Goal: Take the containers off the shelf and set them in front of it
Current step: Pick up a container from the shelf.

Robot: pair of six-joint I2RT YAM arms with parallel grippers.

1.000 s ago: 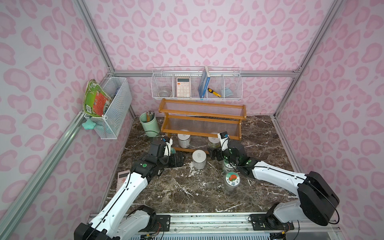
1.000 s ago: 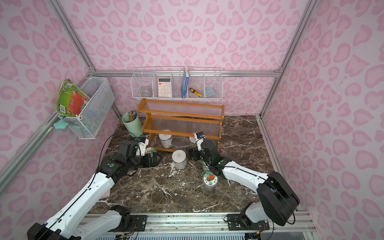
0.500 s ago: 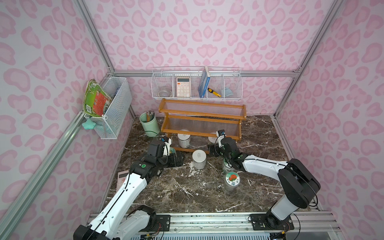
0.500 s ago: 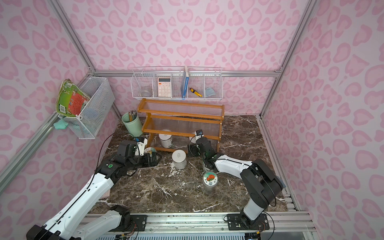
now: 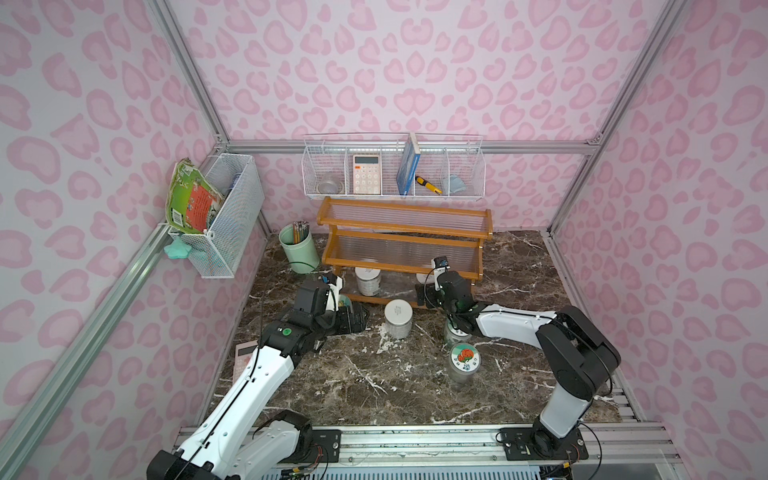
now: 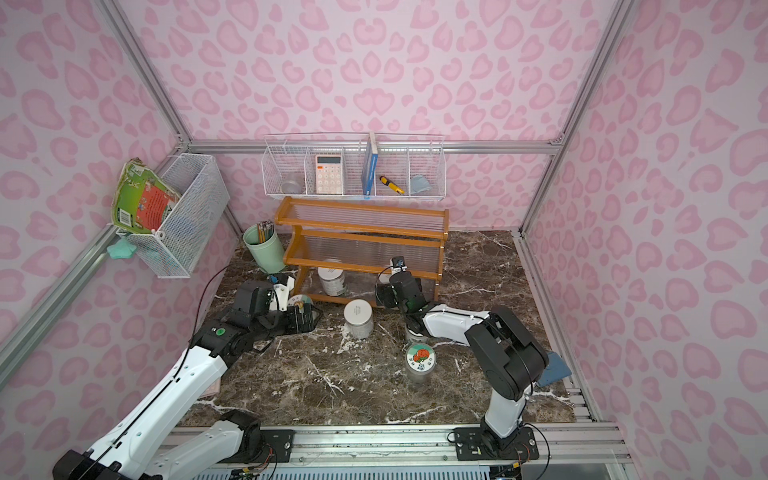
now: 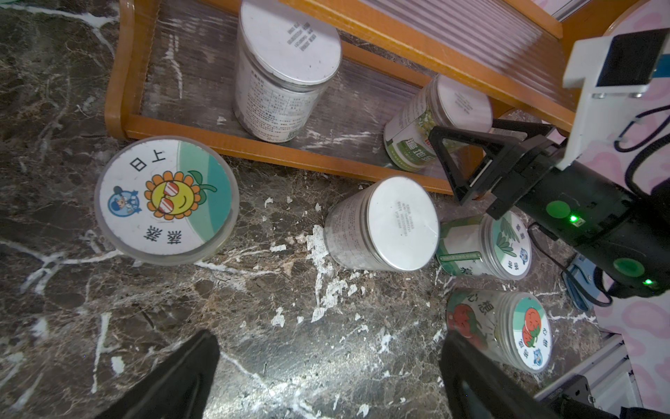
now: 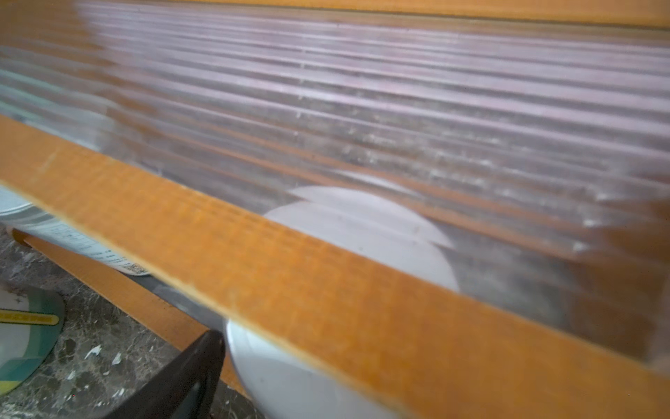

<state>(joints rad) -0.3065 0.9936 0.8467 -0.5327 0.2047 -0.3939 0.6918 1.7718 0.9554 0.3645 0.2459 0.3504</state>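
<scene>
Left tool (image 7: 330, 344), jaws apart and empty, hovers at the shelf's (image 7: 232, 145) seven o'clock. Sunflower jar (image 7: 165, 199), plain white jar (image 7: 384, 225), leaf jar (image 7: 486, 246) and strawberry jar (image 7: 507, 333) already stand on the desk (image 7: 253, 326) at its six o'clock. Two remain on the lowest tier: a second white jar (image 7: 286, 69) and a green-labelled jar (image 7: 424, 134), beside which the right tool (image 7: 478, 159) is spread. Roughly two-thirds done, I judge.

Two jars (image 7: 286, 69) upright on shelf (image 7: 253, 149); four jars (image 7: 384, 225) before it.
</scene>
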